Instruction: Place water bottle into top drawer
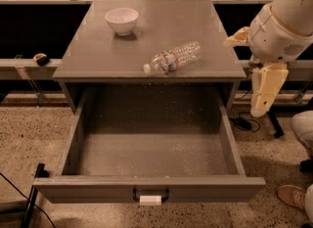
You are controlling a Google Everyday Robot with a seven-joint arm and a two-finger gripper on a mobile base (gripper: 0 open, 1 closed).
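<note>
While the clear ribbed plastic water bottle (172,58), with white cap and red-and-blue label band, lay on its side on the flat grey cabinet top (93,56), the cream-coloured gripper (264,91) hung pointing downward outside the cabinet's right edge. The bottle rested near the front edge of the top, right of centre, its cap turned toward the front. It was well apart from the gripper and not touched by it, lying inward of it across the cabinet's right front corner. The gripper was open. The rounded white arm joint (283,31) sat above the gripper. Below the top, the wide grey top drawer (205,187) stood pulled out, showing its speckled floor, dark U-shaped handle (150,193) and small white tag (150,200). A small white bowl (122,20) stood upright at the rear left.
</note>
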